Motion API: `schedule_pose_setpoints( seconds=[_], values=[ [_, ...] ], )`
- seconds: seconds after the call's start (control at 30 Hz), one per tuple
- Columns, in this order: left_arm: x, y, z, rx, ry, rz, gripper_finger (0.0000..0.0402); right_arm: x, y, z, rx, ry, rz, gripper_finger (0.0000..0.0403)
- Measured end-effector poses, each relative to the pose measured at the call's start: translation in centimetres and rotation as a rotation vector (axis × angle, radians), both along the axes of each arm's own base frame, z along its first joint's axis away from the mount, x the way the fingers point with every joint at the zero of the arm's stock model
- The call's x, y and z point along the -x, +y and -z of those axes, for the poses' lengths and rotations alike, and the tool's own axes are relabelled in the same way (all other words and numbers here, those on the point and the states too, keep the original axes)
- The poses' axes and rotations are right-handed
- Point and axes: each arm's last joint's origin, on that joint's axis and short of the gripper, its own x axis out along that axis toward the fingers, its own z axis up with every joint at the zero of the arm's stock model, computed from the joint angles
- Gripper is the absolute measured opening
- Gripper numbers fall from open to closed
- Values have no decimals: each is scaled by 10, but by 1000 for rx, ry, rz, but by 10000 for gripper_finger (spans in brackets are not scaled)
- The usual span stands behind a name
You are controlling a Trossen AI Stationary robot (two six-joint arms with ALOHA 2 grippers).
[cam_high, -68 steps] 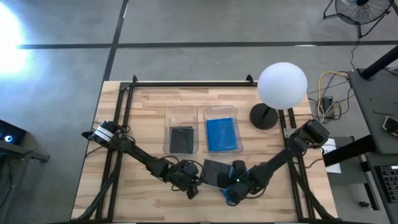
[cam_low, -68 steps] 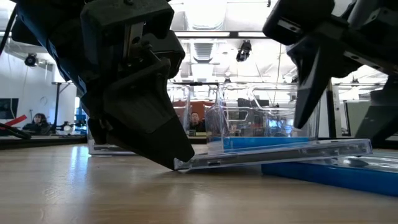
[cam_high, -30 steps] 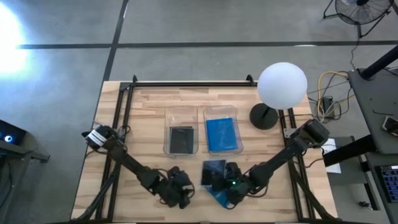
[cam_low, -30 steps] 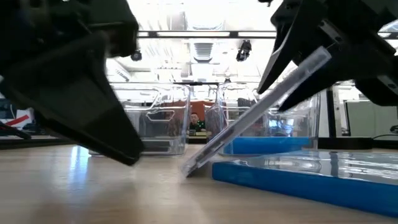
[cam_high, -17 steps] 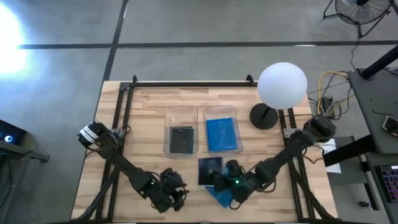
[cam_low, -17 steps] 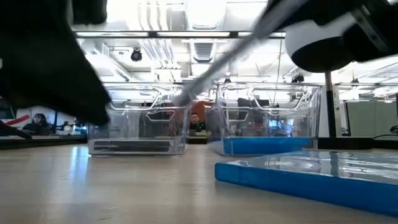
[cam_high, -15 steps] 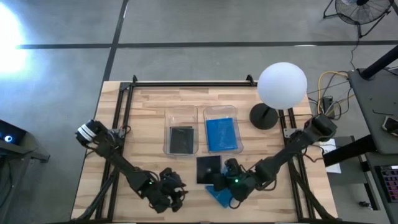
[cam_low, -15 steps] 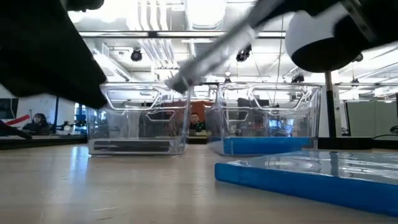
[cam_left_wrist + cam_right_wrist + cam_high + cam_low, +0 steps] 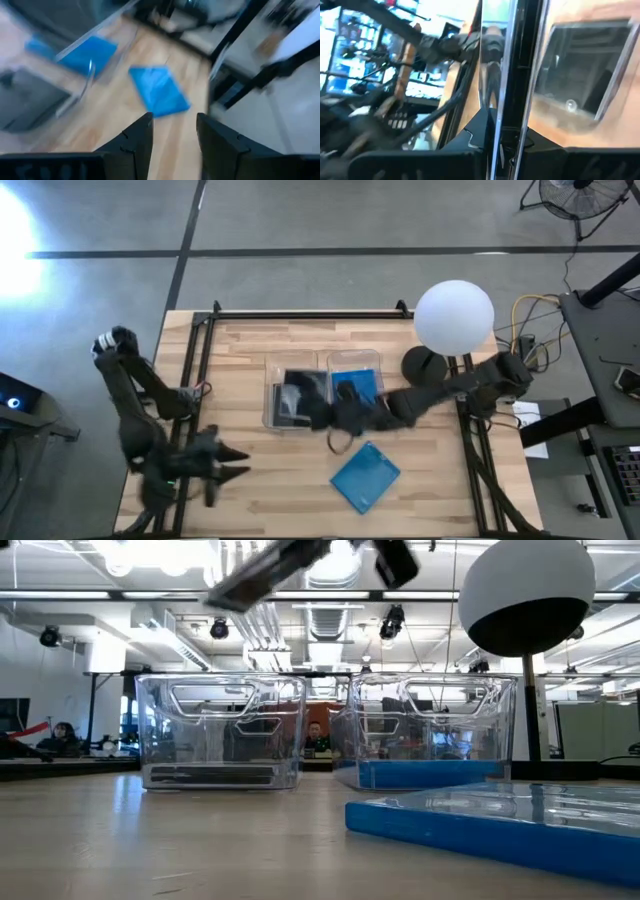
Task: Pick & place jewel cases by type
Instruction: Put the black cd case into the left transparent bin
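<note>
Placing step: R gripper (image 9: 318, 412) pinching dark jewel case (image 9: 298, 394) over left bin (image 9: 270, 392). L gripper (image 9: 236, 462) spread, parked near-left. Next: lower, release flat. Blue jewel case (image 9: 365, 476) waiting near-centre.

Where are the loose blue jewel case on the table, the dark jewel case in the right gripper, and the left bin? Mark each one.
loose blue jewel case (image 9: 364, 476), high view, centre of its flat face.
dark jewel case (image 9: 268, 573), low view, middle of its tilted edge.
left bin (image 9: 220, 730), low view, clear front wall.
</note>
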Motion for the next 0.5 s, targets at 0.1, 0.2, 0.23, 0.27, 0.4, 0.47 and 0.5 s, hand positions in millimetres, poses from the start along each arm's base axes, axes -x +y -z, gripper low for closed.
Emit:
schedule_pose_setpoints(
  seconds=[0.1,0.2,0.23,0.27,0.4,0.47,0.5],
  values=[
    [21,6,-17,18,-112,-26,133,-8,-32,2,-27,19,30,18],
    [34,10,-25,30,-179,-46,133,-12,-55,7,-80,31,46,21],
    [37,11,-27,34,-189,-47,133,-12,-60,9,-93,37,48,23],
    [38,11,-27,38,-194,-45,133,-13,-63,12,-104,46,59,25],
    [39,10,-27,39,-196,-43,133,-23,-69,27,-174,82,35,31],
    [39,10,-28,43,-200,-48,133,-33,-68,36,-205,86,6,32],
    [39,10,-28,41,-202,-50,133,-38,-68,41,-209,85,0,32]
  ],
)
